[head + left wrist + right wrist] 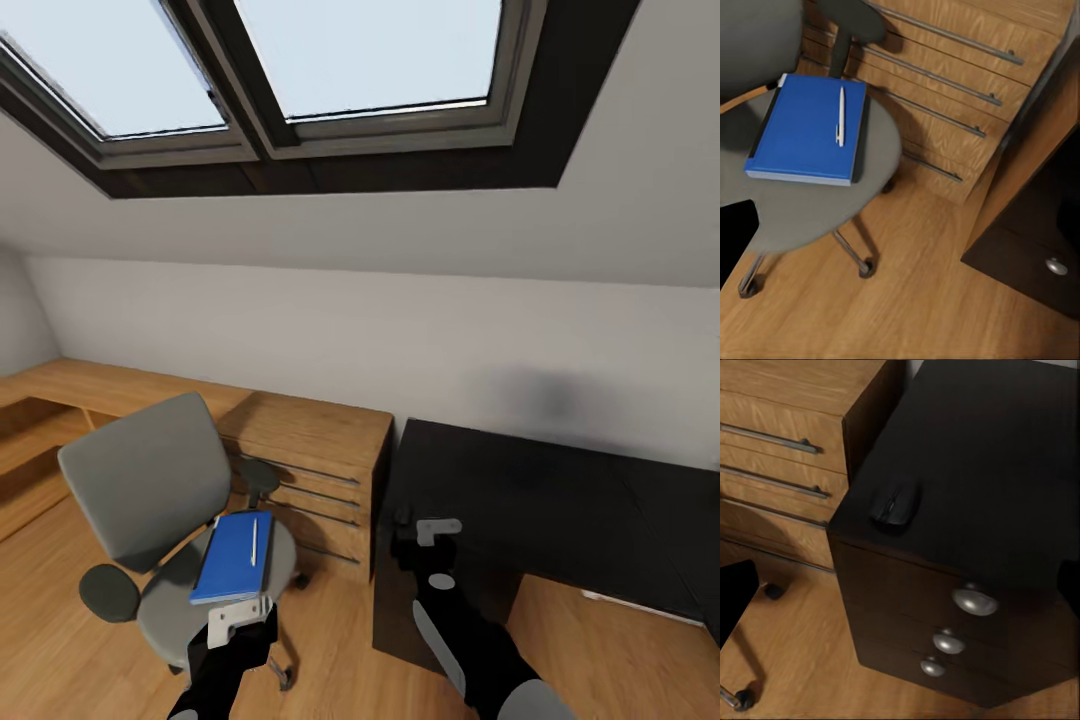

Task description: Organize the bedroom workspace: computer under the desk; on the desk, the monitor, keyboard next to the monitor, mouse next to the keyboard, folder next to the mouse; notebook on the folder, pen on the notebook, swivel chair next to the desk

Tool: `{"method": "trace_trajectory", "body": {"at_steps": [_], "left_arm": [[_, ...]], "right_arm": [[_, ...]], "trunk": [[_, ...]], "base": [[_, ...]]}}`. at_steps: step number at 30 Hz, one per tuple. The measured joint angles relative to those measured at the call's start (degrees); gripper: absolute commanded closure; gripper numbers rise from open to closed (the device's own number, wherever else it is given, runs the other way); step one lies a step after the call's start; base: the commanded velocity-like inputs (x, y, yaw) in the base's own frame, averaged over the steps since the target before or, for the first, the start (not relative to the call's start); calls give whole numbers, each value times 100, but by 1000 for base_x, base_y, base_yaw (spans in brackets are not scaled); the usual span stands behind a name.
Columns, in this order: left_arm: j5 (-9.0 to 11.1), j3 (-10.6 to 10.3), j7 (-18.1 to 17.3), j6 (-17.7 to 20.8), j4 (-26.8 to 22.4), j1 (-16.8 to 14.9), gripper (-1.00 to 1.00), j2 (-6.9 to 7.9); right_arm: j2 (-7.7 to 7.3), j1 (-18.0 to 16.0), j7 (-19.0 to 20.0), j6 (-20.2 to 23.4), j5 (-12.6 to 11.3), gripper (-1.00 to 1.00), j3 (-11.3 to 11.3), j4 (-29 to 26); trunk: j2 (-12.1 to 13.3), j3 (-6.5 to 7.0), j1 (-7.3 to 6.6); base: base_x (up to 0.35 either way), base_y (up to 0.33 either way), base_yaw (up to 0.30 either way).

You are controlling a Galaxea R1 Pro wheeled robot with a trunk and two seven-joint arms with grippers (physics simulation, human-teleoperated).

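The swivel chair point(160, 500) has a matte grey fabric seat and tall rounded back, flat dark oval armrests, and thin chrome legs ending in small black casters; it's parked on the light wood floor point(330, 650) right in front of the wooden dresser point(310, 450), with the desk's end just past it to the right. On the seat lies the folder point(232, 556), bright blue, flat and rectangular with a dark spine edge; a dark grey sliver pokes out along one long side under it in the left wrist view, can't tell what that is. The pen point(254, 541), a slim white stick, lies lengthwise on top of the blue cover.

The dresser is warm grained wood with long thin metal bar handles across its drawers; it butts up against the desk point(560, 500), whose top is a glossy black slab, with three round silver knobs point(975, 601) stacked down the dark drawer front. The mouse point(895, 504), a small black rounded lump, sits on the desk top near the corner closest to the dresser.

Left gripper point(240, 612) hangs low over the front edge of the seat, just short of the folder; the right gripper point(435, 528) hovers over the desk's near corner. Both show pale grey blocky housings on black arms; fingers are too hard to make out, so can't tell how far apart either one's are, and neither visibly has hold of anything. Pale grey sloped wall with dark-framed skylights point(300, 70) overhead.
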Motion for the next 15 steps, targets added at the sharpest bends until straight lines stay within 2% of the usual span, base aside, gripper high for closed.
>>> {"method": "trace_trajectory", "body": {"at_steps": [9,15], "left_arm": [[1,0,0,0,0,0,-100,0],[3,4,0,2,3,0,-100,0]], "right_arm": [[1,0,0,-4,-4,-100,2,27],[1,0,0,-80,-6,-100,0,63]], "trunk": [[362,163,-198],[364,163,-200]], "base": [[-338,0,0],[-299,0,0]]}}
